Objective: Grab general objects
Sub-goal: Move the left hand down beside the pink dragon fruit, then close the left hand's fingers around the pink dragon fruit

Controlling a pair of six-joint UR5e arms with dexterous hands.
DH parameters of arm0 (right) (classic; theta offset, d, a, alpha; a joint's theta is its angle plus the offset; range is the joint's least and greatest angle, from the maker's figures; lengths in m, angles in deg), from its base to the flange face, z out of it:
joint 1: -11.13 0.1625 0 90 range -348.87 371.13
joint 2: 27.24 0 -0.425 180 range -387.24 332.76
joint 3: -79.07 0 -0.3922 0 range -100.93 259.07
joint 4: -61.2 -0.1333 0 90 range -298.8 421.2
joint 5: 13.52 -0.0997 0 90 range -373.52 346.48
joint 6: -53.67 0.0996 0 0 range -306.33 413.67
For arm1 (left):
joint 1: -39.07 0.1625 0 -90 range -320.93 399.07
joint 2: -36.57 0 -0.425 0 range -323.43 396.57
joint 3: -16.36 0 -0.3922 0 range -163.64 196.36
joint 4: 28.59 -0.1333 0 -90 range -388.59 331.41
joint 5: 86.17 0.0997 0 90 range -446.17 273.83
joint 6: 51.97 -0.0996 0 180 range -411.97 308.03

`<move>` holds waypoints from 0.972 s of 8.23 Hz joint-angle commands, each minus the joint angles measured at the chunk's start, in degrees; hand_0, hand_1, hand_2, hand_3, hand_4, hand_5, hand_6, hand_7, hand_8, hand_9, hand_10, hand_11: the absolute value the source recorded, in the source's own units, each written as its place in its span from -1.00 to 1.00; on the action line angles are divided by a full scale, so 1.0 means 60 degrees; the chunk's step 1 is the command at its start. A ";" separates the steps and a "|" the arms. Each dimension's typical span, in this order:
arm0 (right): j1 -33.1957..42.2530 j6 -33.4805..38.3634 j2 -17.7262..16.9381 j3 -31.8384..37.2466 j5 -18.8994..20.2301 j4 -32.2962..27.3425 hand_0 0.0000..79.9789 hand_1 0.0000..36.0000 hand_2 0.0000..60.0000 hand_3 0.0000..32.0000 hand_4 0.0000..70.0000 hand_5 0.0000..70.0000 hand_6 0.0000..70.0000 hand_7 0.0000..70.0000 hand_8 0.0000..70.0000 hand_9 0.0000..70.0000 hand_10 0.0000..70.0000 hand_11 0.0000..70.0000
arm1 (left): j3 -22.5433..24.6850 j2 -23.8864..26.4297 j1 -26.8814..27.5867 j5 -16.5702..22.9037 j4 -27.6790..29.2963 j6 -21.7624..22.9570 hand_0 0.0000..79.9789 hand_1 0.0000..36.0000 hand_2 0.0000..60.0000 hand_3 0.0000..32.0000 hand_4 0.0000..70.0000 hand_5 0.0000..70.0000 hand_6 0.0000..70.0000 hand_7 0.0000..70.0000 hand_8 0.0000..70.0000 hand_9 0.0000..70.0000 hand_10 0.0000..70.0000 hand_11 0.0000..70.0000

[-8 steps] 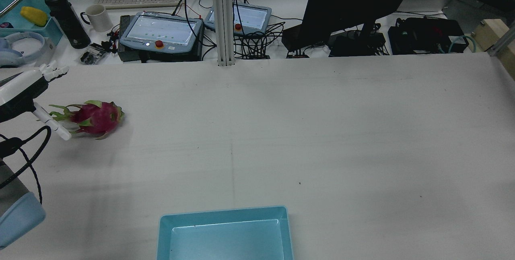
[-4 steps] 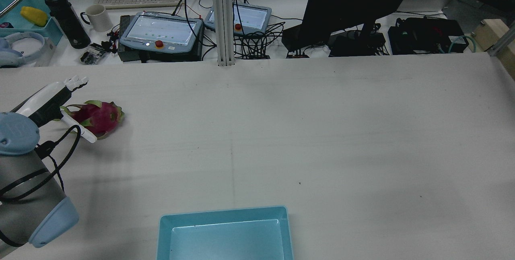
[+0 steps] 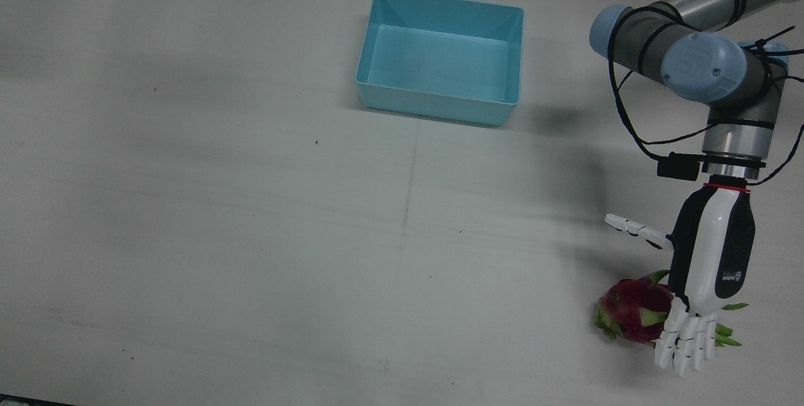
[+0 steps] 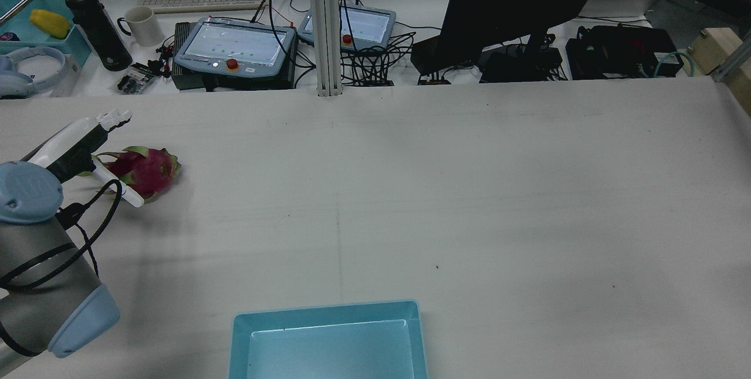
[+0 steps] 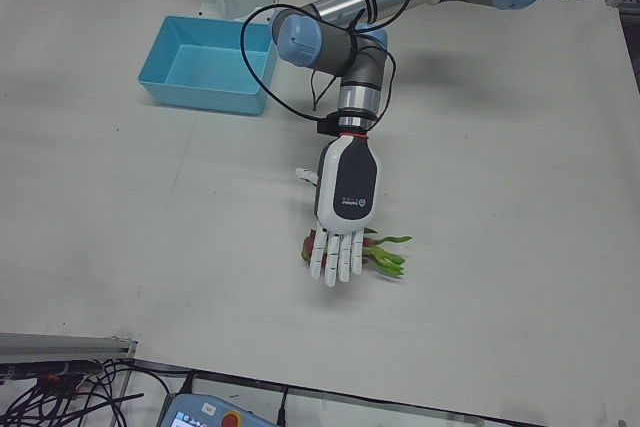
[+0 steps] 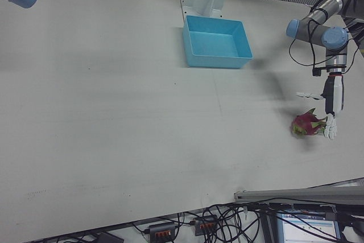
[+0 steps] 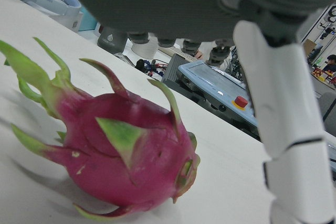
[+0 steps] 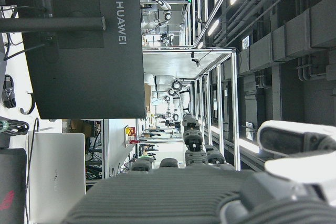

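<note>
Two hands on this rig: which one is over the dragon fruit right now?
The left hand: it hovers open over the dragon fruit. The right hand shows only in its own view, facing a monitor, away from the table.

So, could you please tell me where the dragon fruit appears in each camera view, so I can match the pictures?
Front view: lower right, dragon fruit under the left hand.
Rear view: far left, beside that hand.
Left-front view: centre, mostly hidden by the hand.
Right-front view: right edge.
Left hand view: fills the lower left.
Right hand view: not in it.
Shared landmark: the blue bin, in all four fixed views.
</note>
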 commanded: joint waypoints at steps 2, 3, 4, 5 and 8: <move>0.0000 -0.0013 0.0000 0.0000 0.0000 0.0000 -1.00 -1.00 -1.00 -1.00 -1.00 -1.00 -1.00 -1.00 -1.00 -1.00 -1.00 -1.00 | -0.0620 0.0792 0.0390 -0.0795 -0.1080 -0.0164 0.55 0.60 -0.72 -1.00 -1.00 -0.55 -1.00 -0.87 -1.00 -1.00 -1.00 -0.97; 0.0000 -0.0013 0.0000 0.0000 0.0000 0.0000 -1.00 -1.00 -1.00 -1.00 -1.00 -1.00 -1.00 -1.00 -1.00 -1.00 -1.00 -1.00 | -0.0971 0.0939 0.0507 -0.0985 -0.1212 -0.0207 0.56 0.63 -0.72 -1.00 -1.00 -0.53 -1.00 -0.87 -1.00 -1.00 -1.00 -0.97; 0.0000 -0.0013 0.0000 0.0000 0.0000 0.0000 -1.00 -1.00 -1.00 -1.00 -1.00 -1.00 -1.00 -1.00 -1.00 -1.00 -1.00 -1.00 | -0.1076 0.0998 0.0653 -0.1030 -0.1228 -0.0396 0.55 0.61 -0.72 -1.00 -1.00 -0.55 -1.00 -0.87 -1.00 -1.00 -1.00 -0.97; 0.0000 -0.0013 0.0000 -0.0015 0.0000 0.0000 -1.00 -1.00 -1.00 -1.00 -1.00 -1.00 -1.00 -1.00 -1.00 -1.00 -1.00 -1.00 | -0.1106 0.1071 0.0640 -0.1031 -0.1242 -0.0674 0.55 0.61 -0.72 -1.00 -1.00 -0.54 -1.00 -0.87 -1.00 -1.00 -1.00 -0.97; 0.0000 -0.0013 0.0000 0.0000 0.0000 0.0000 -1.00 -1.00 -1.00 -1.00 -1.00 -1.00 -1.00 -1.00 -1.00 -1.00 -1.00 -1.00 | -0.1295 0.1203 0.0523 -0.1277 -0.1272 -0.0938 0.59 0.69 -0.68 -1.00 -1.00 -0.46 -1.00 -0.86 -1.00 -1.00 -1.00 -0.96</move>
